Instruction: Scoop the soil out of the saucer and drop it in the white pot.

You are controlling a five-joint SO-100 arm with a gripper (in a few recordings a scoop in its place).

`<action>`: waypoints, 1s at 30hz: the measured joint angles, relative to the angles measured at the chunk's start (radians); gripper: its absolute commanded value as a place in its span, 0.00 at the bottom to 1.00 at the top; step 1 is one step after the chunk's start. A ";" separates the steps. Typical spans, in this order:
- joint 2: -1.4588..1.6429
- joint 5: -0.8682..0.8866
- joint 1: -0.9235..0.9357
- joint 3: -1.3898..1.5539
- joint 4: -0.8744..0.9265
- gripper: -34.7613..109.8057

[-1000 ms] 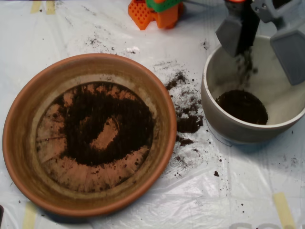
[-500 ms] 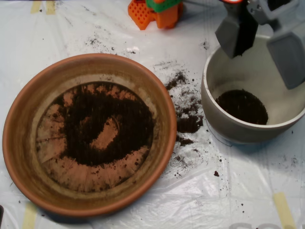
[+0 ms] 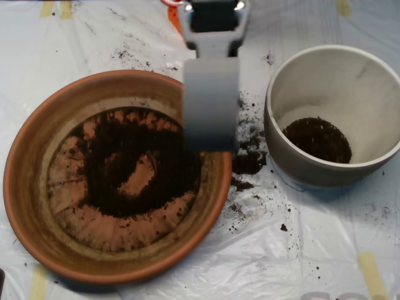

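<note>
The terracotta saucer (image 3: 37, 134) lies at the left, holding a ring of dark soil (image 3: 103, 172) with a bare patch in its middle. To the right stands the white pot (image 3: 270, 115) with a small heap of soil (image 3: 317, 139) at its bottom. My grey scoop (image 3: 211, 105) hangs over the saucer's upper right rim, blurred, with its broad grey back facing the camera. It hides part of the rim and some of the soil. Its inside is hidden.
Spilled soil (image 3: 249, 161) is scattered on the white plastic sheet between the saucer and the pot, with fine crumbs at the upper left (image 3: 125, 56). Strips of yellow tape (image 3: 371, 275) lie near the sheet's corners.
The scoop has swung left from above the white pot to above the saucer's right rim. Soil was falling into the pot a second ago; none is falling now.
</note>
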 measured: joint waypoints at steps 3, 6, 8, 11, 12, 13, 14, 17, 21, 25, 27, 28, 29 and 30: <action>0.009 -0.002 0.127 0.114 -0.052 0.52; 0.029 -0.023 0.230 0.270 -0.140 0.52; 0.038 -0.051 0.279 0.388 -0.206 0.52; 0.041 -0.075 0.345 0.554 -0.311 0.52; 0.041 -0.091 0.367 0.601 -0.347 0.52; 0.041 -0.104 0.385 0.640 -0.377 0.52; 0.041 -0.120 0.402 0.672 -0.405 0.52; 0.041 -0.144 0.448 0.741 -0.468 0.51; -0.012 -0.181 0.488 0.762 -0.497 0.51; -0.087 -0.213 0.526 0.762 -0.500 0.50; -0.121 -0.235 0.548 0.762 -0.502 0.48; -0.132 -0.238 0.560 0.764 -0.506 0.48; -0.147 -0.239 0.572 0.762 -0.514 0.47; -0.161 -0.238 0.578 0.762 -0.518 0.47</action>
